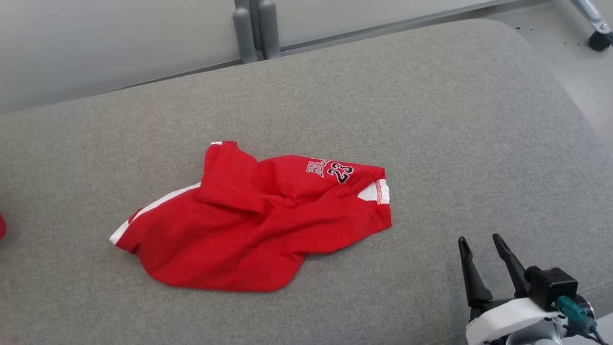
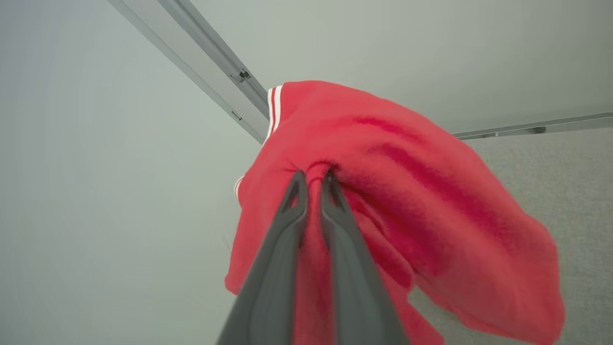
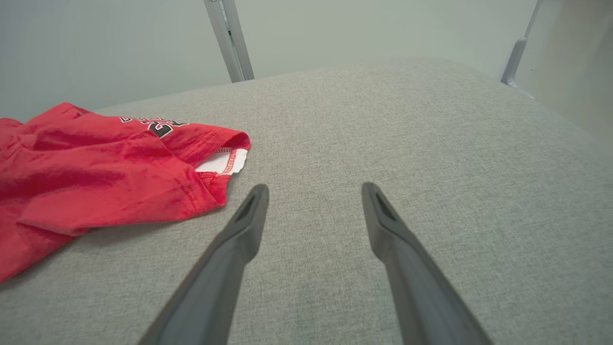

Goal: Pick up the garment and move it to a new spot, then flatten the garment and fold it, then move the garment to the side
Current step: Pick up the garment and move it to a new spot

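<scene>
The red jersey point(image 1: 249, 225), printed with a 23, lies crumpled on the middle of the grey cushion point(image 1: 431, 120). Its long axis runs from the white-edged corner at the head view's lower left up to the hem at the right. That hem corner, showing white lining, is the part nearest the right gripper point(image 1: 480, 238). This gripper hovers low over bare cushion with its fingers spread wide and nothing between them, and the jersey lies to its left and slightly ahead. The left gripper point(image 2: 314, 175) is pressed together on a bunched fold of red cloth point(image 2: 431, 215) with white stripe trim, which hangs in the air. This looks like a separate garment. By my reading, the right arm is better placed for the jersey.
</scene>
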{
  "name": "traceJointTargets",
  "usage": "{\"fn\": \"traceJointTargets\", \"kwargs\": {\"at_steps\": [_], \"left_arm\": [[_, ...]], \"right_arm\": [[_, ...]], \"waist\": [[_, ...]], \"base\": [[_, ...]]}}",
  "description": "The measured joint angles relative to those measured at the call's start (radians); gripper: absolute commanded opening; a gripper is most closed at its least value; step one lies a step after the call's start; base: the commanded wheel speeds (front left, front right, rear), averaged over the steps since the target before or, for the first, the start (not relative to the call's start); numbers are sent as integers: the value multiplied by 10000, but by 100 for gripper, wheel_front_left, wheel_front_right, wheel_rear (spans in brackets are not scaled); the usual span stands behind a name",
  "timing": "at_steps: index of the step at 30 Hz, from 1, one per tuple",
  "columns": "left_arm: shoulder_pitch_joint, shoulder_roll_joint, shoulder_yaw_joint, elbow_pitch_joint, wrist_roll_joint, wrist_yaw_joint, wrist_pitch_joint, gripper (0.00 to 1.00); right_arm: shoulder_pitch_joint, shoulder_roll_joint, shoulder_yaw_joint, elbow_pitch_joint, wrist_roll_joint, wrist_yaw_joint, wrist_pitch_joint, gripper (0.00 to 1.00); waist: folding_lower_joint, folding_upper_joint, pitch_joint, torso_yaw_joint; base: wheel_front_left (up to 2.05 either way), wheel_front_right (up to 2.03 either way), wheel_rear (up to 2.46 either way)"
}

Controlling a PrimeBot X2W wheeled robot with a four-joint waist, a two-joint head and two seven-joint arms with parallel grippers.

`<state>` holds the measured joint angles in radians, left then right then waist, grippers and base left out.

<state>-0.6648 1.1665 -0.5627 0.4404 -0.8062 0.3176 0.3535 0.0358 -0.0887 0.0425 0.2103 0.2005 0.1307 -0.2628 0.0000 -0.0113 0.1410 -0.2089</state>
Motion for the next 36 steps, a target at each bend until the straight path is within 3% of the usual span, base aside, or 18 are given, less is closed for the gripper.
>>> {"fn": "traceJointTargets", "kwargs": {"at_steps": [3, 5, 15, 21, 22, 24, 27, 36], "left_arm": [[217, 249, -63, 307, 119, 6, -138, 0], [359, 71, 17, 587, 27, 157, -428, 0], [1066, -2506, 683, 1871, -1361, 299, -2401, 0], [1161, -3563, 679, 3131, -1553, -17, -3139, 0], [1170, -3651, 656, 3298, -1553, -46, -3202, 22], [1165, -3824, 688, 3588, -1605, -111, -3417, 100], [1137, -4044, 717, 3917, -1653, -357, -3647, 100], [1123, -4755, 1083, 4065, -1983, -458, -4865, 100]], "right_arm": [[-88, 65, -79, -75, 123, -2, 0, 100], [-225, 107, -33, -94, 136, 0, 0, 100], [-535, 169, -38, -98, 240, 0, -2, 100], [-606, -19, -8, -77, 236, 0, 0, 100], [-603, -54, -31, -65, 234, 0, 0, 100], [-575, -107, -88, -59, 234, 0, 0, 100], [-449, -115, -165, -61, 203, 0, -2, 100], [76, 23, -173, -12, 199, 0, 0, 100]], "waist": [[0, 0, 248, -33], [0, 0, 443, -54], [0, 0, 1228, -49], [1, 0, 1282, 119], [0, 0, 1236, 129], [0, 0, 1139, 165], [1, 0, 977, 259], [0, 0, 276, 653]], "base": [[0, 0, 0], [0, 0, 0], [0, 0, 0], [0, 0, 0], [0, 0, 0], [0, 0, 0], [0, 0, 0], [0, 0, 0]]}}
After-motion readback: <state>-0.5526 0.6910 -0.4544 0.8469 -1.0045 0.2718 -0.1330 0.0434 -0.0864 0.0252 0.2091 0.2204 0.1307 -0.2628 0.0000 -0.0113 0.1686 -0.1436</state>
